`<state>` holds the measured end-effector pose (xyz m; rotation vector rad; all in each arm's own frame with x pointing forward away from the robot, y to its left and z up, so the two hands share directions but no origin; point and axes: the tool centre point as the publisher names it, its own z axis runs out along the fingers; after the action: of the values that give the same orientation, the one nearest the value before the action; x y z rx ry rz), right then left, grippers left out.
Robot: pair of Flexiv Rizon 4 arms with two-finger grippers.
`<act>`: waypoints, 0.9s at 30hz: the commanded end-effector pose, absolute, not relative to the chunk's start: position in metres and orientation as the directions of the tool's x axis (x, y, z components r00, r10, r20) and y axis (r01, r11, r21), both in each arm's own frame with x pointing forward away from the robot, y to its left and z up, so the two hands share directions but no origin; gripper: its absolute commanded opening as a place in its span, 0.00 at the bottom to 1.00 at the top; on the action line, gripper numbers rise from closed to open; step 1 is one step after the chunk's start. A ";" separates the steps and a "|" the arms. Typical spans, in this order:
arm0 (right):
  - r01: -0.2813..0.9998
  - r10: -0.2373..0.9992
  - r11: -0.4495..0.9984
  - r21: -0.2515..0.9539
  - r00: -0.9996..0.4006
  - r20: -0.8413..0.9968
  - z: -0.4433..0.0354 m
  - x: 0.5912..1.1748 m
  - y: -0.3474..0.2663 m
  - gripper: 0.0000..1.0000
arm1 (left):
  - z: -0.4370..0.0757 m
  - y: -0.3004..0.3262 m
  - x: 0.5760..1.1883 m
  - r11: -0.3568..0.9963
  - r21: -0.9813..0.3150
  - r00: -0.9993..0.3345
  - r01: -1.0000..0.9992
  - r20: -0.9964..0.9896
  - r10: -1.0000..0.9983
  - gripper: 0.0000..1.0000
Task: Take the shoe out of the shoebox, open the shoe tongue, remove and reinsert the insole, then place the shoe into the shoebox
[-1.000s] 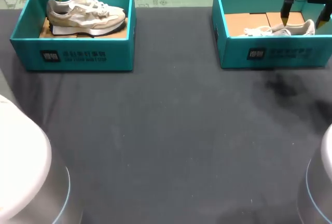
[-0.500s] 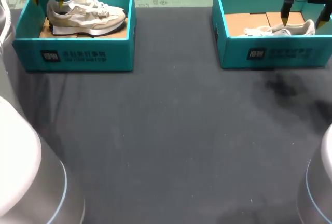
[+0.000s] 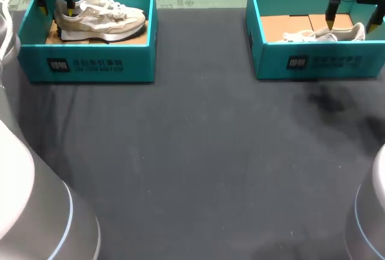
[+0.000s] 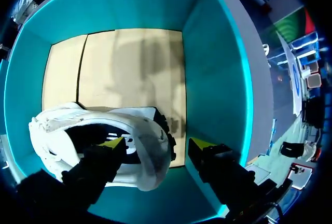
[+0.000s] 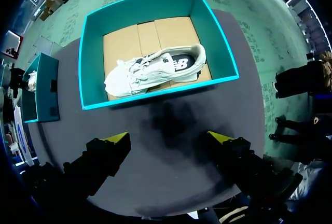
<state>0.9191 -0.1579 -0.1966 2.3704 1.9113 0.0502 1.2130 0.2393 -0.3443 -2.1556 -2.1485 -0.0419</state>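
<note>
One box, the left shoebox (image 3: 84,67), holds the shoe (image 3: 99,18), its heel between the parted, unclamped fingers of the left gripper (image 4: 155,145); a shallow bite could slip on lifting. Well away from that box, the right gripper (image 5: 168,138) gapes too.

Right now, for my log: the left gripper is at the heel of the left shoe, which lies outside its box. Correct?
No. The left wrist view shows the left shoe lying inside its shoebox; the left gripper is at its heel.
</note>
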 end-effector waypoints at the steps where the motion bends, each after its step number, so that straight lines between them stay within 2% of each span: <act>1: 0.973 0.976 -0.210 0.096 0.214 -0.035 -0.197 0.919 -0.158 1.00 | -0.353 0.240 1.219 0.010 -0.045 -0.006 0.999 0.089 0.996 0.77; 7: 0.973 0.976 -0.210 0.096 0.214 -0.035 -0.197 0.919 -0.158 1.00 | -0.362 0.240 1.219 0.027 -0.032 -0.024 0.999 0.090 0.996 0.75; 9: 0.973 0.976 -0.210 0.096 0.214 -0.035 -0.197 0.919 -0.158 1.00 | -0.364 0.240 1.219 0.030 -0.033 -0.026 0.999 0.090 0.996 0.69; 13: 0.973 0.976 -0.210 0.096 0.214 -0.035 -0.197 0.919 -0.158 1.00 | -0.368 0.241 1.220 0.034 -0.035 -0.031 0.999 0.094 0.995 0.68; 23: 0.973 0.976 -0.210 0.096 0.214 -0.035 -0.197 0.919 -0.158 1.00 | -0.378 0.244 1.219 0.040 -0.044 -0.035 0.998 0.105 0.994 0.51; 27: 0.973 0.976 -0.210 0.096 0.214 -0.035 -0.197 0.919 -0.158 1.00 | -0.382 0.245 1.219 0.041 -0.046 -0.036 0.998 0.112 0.993 0.49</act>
<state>0.9191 -0.1579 -0.1966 2.3704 1.9113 0.0502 1.2123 0.2452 -0.3768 -2.1054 -2.1877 -0.0736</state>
